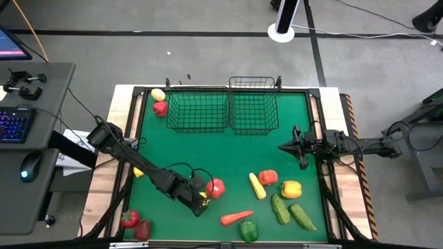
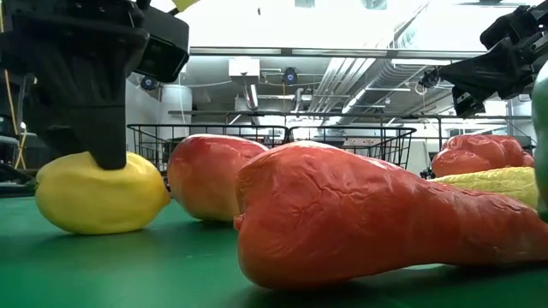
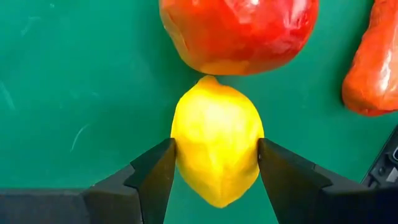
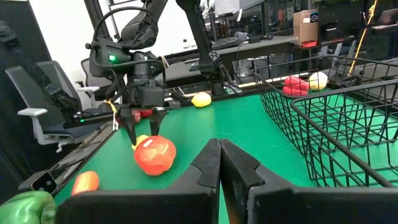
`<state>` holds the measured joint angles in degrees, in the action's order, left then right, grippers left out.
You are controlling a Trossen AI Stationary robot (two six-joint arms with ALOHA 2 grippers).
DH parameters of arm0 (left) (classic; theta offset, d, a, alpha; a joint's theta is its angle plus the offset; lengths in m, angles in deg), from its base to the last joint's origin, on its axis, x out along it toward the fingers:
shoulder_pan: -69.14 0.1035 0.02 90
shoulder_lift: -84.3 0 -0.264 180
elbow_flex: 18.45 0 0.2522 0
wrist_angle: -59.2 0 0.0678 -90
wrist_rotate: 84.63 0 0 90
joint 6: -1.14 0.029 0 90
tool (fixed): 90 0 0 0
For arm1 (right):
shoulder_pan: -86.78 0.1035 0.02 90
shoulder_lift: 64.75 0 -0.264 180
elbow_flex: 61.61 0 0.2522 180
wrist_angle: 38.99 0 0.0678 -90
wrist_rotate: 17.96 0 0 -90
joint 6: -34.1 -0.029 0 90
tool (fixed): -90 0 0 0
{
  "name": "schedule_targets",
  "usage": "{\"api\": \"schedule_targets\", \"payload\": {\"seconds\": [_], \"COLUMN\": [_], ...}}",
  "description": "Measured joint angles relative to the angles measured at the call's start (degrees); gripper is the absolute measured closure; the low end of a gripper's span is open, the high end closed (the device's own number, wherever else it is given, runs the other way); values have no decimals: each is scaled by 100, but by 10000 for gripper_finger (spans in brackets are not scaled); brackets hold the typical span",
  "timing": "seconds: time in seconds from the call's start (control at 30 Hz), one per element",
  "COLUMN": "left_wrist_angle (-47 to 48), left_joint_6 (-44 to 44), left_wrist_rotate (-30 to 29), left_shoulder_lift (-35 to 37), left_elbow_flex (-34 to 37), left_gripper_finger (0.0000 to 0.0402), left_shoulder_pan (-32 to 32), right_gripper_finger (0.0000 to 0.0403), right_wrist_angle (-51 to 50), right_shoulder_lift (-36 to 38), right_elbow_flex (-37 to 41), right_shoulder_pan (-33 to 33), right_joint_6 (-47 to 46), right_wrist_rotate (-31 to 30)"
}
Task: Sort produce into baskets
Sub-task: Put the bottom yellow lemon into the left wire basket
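Observation:
My left gripper (image 1: pixel 203 200) stands over the near middle of the green mat, its fingers down on either side of a yellow lemon (image 3: pixel 217 146). The lemon lies on the mat (image 2: pixel 98 195), its tip against a red apple (image 1: pixel 215 187). Two black wire baskets (image 1: pixel 199 111) (image 1: pixel 253 107) stand side by side at the far edge, and nothing shows inside them. My right gripper (image 1: pixel 285 146) is shut and empty, hovering right of the baskets; it also shows in the right wrist view (image 4: pixel 219 163). My left gripper pinches the lemon between its two fingers, which meet its two long sides (image 3: pixel 176 149) near its middle. The fingers (image 2: pixel 107 128) come from above, pointing down, and lie across the lemon. The lemon rests on the mat, lying level.
An orange carrot (image 1: pixel 236 217) and green pepper (image 1: pixel 248 231) lie near the front. Red, yellow and green pieces (image 1: pixel 280 197) lie at the near right. A potato and red pepper (image 1: pixel 159 102) lie at the far left, two red pieces (image 1: pixel 135 223) at the near left.

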<state>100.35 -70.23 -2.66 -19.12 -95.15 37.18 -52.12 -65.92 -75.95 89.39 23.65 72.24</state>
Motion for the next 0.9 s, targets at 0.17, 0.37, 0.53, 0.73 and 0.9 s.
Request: {"api": "schedule_targets", "payload": {"seconds": [0.17,0.37,0.53,0.73,0.9], "left_wrist_angle": [-133,-496,-490,-448,-167], "left_joint_6": [-279,-85,-53,-37,361], "left_wrist_rotate": [-50,151,392,639,617], "left_shoulder_lift": [-74,-192,-190,23,804], "left_elbow_flex": [13,15,17,49,52], "left_gripper_finger": [191,191,201,286,336], "left_shoulder_pan": [8,57,192,400,525], "right_gripper_finger": [402,402,402,402,402], "right_wrist_angle": [0,0,0,0,-2], "right_shoulder_lift": [0,0,0,0,0], "right_elbow_flex": [0,0,0,0,0], "right_shoulder_pan": [1,0,2,0,0], "right_joint_6": [0,0,0,0,0], "right_wrist_rotate": [0,-1,-1,0,1]}}
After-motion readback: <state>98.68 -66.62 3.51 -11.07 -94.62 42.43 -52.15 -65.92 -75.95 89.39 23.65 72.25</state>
